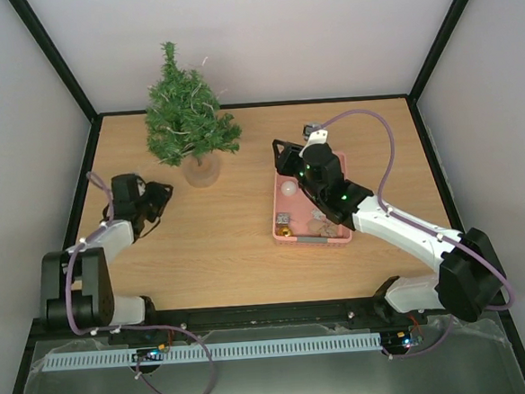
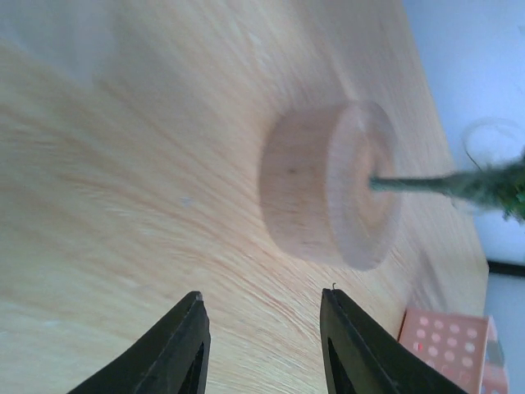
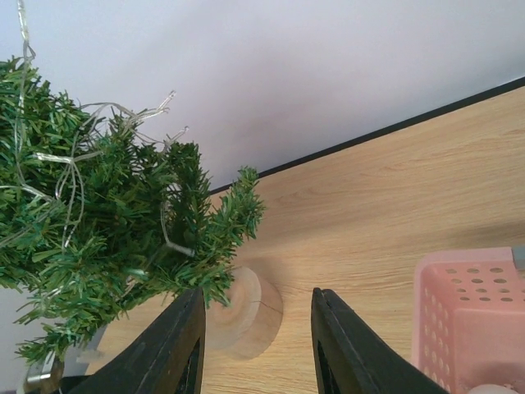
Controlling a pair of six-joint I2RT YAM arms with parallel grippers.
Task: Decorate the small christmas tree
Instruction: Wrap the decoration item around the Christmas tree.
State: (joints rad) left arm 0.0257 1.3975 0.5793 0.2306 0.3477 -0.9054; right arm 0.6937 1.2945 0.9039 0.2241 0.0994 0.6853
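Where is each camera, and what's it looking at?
Top external: up high at the near edge, looking down on the table; both arms show.
Left wrist: low over the table, facing the wooden base; left gripper shows.
Right wrist: facing the small christmas tree and pink basket; right gripper shows.
Both wrist views share the wooden base.

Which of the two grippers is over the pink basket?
The right gripper, open above the pink basket's far-left corner. The left gripper, also open, hovers over bare table beside the small christmas tree's wooden base, away from the basket.
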